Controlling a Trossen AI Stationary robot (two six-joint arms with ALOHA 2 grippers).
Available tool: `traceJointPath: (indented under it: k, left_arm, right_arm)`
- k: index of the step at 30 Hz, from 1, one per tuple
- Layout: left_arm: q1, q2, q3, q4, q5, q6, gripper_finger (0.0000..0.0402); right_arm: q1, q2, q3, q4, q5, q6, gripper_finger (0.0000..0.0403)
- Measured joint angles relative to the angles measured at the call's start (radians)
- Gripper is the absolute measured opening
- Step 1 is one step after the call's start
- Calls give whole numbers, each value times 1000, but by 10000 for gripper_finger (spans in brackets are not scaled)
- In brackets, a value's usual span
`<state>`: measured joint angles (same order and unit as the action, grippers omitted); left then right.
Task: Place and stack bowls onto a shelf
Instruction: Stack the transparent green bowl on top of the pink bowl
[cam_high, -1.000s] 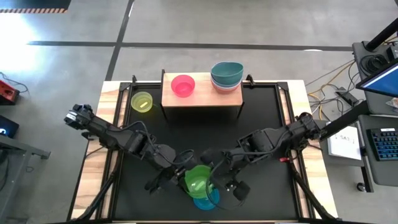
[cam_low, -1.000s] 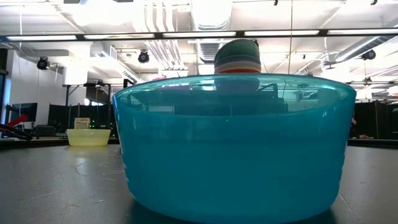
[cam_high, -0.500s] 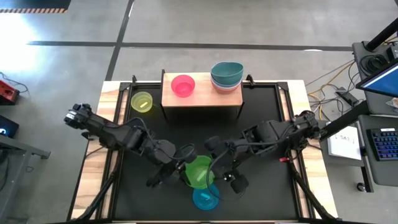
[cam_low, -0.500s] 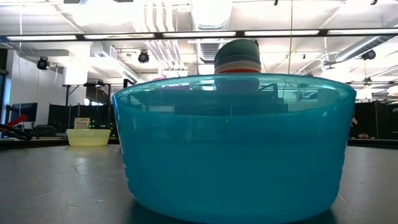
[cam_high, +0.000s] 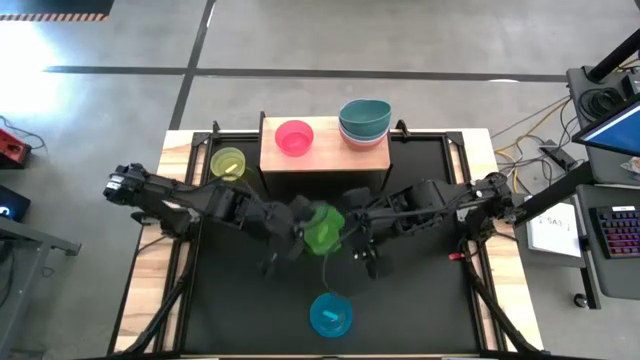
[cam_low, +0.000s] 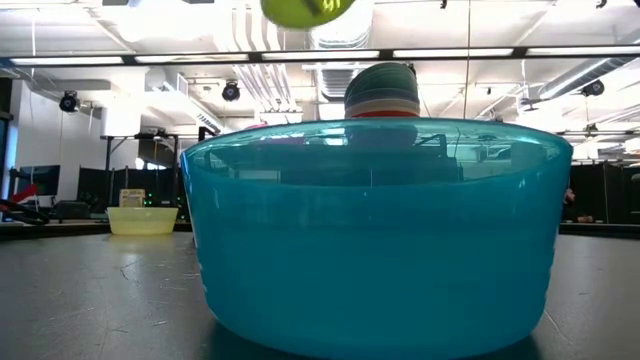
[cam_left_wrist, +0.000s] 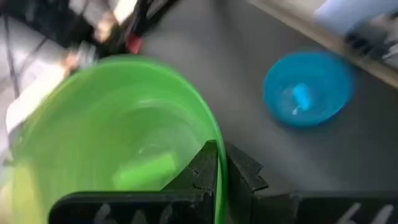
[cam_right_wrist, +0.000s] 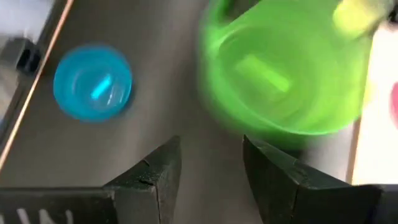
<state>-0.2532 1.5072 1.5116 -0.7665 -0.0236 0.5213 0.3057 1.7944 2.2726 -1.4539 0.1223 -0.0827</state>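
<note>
High view: left gripper (cam_high: 305, 228) clamps the green bowl's (cam_high: 324, 228) rim, just before the shelf (cam_high: 322, 158); right gripper (cam_high: 358, 250) waits beside. Low view: bowl aloft. Left wrist: fingers (cam_left_wrist: 211, 168) pinch the rim. Right wrist: jaws apart, empty; blue bowl (cam_right_wrist: 92, 81) farther from the shelf.

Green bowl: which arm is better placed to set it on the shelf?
Left. Its fingers pinch the green bowl's rim, holding it just before the shelf; the right gripper is open and empty.
</note>
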Motion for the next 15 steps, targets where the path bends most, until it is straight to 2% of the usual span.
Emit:
traceJointPath:
  k: [8,15]
  left_arm:
    - [237,-6,0,-59,-19,13,1]
    - [506,-10,0,-64,-21,64,0]
  right_arm:
    - [-80,-46,-2,-88,-5,60,145]
    - [-111,-80,-2,-117,-9,63,133]
